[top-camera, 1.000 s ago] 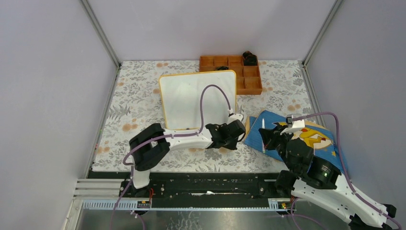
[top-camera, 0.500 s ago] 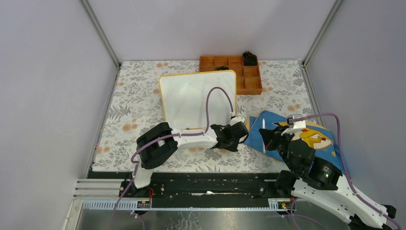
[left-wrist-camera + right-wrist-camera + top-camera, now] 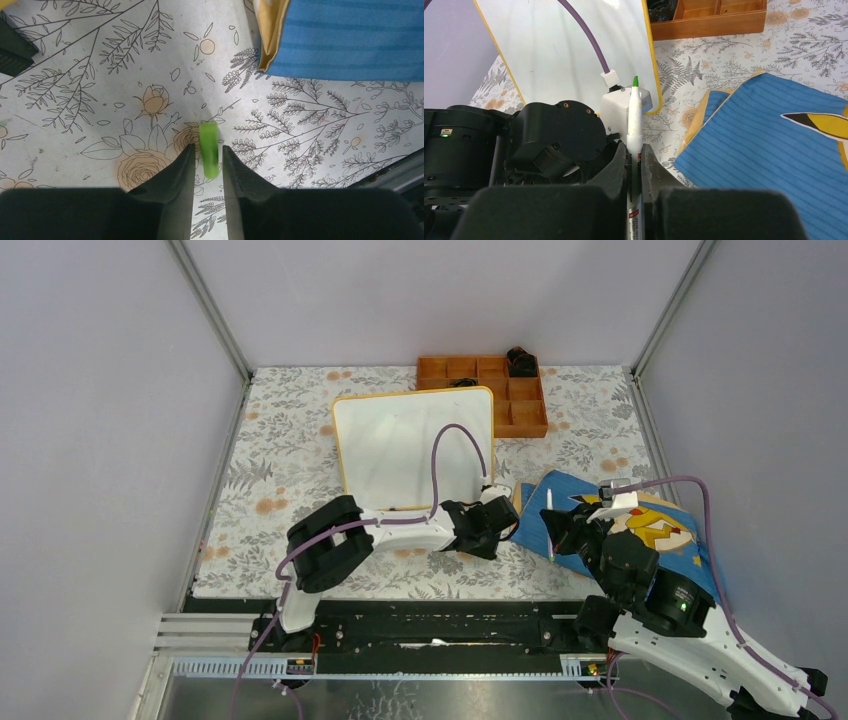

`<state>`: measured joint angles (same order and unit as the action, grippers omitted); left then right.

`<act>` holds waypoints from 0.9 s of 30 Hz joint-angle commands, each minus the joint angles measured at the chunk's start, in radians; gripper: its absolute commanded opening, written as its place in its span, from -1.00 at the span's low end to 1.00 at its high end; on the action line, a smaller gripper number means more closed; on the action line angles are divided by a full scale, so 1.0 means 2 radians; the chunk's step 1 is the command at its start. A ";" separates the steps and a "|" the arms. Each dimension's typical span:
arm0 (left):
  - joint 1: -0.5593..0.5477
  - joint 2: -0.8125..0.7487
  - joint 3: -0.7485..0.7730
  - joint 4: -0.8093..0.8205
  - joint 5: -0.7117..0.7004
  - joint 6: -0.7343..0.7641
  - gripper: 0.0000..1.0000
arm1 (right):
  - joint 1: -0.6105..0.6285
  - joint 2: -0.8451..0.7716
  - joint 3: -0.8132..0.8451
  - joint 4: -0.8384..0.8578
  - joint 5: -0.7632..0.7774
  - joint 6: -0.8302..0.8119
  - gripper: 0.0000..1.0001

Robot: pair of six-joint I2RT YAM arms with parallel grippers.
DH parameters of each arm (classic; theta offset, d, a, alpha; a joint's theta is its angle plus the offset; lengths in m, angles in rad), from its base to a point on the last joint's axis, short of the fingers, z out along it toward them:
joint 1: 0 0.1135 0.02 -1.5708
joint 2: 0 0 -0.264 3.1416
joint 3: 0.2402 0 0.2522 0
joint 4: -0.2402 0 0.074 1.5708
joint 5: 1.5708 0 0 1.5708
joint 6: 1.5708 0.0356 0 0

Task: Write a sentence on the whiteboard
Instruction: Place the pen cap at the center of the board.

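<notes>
Gripping the white marker with green tip (image 3: 634, 115) in my clenched right fingers (image 3: 616, 165), ready to write, I have my left fingers (image 3: 177, 170) released around its small green cap (image 3: 209, 150) on the flowered tabletop (image 3: 75, 100), near the blank orange-framed whiteboard (image 3: 400, 440).

Whiteboard (image 3: 413, 445) mid-table (image 3: 290, 450); tray (image 3: 482, 395) behind its right corner. Cloth (image 3: 690, 540) to the board's right, nearer me. My left gripper (image 3: 208, 159) is low between board and cloth, with the cap (image 3: 209, 142) lying on the table between its fingers. Marker (image 3: 634, 117) stands in my right gripper (image 3: 634, 150), over the cloth's left edge.
</notes>
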<state>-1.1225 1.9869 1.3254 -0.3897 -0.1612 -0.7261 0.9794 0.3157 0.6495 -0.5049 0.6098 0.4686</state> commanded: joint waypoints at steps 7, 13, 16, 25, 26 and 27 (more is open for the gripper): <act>-0.004 -0.015 -0.013 0.018 -0.004 -0.017 -0.12 | 0.000 -0.007 0.013 -0.003 0.003 0.007 -1.00; -0.004 -0.118 -0.064 0.063 -0.048 -0.044 0.16 | 0.000 0.004 0.033 0.009 -0.018 -0.012 -1.00; -0.004 -0.203 -0.090 0.074 -0.080 -0.046 0.25 | -0.001 0.032 0.049 0.029 -0.056 -0.037 -1.00; -0.002 -0.502 -0.269 0.219 -0.121 -0.018 0.57 | -0.001 0.149 0.093 0.134 -0.244 -0.082 -1.00; -0.002 -0.539 -0.299 0.261 -0.102 0.000 0.60 | 0.000 0.159 0.095 0.150 -0.271 -0.084 -1.00; -0.002 -0.573 -0.329 0.305 -0.082 0.016 0.63 | -0.001 0.169 0.095 0.175 -0.297 -0.085 -1.00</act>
<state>-1.1252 1.0195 0.8459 -0.0803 -0.3584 -0.7906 0.9791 0.5877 0.7921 -0.3580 0.2768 0.3508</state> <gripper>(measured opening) 0.791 0.068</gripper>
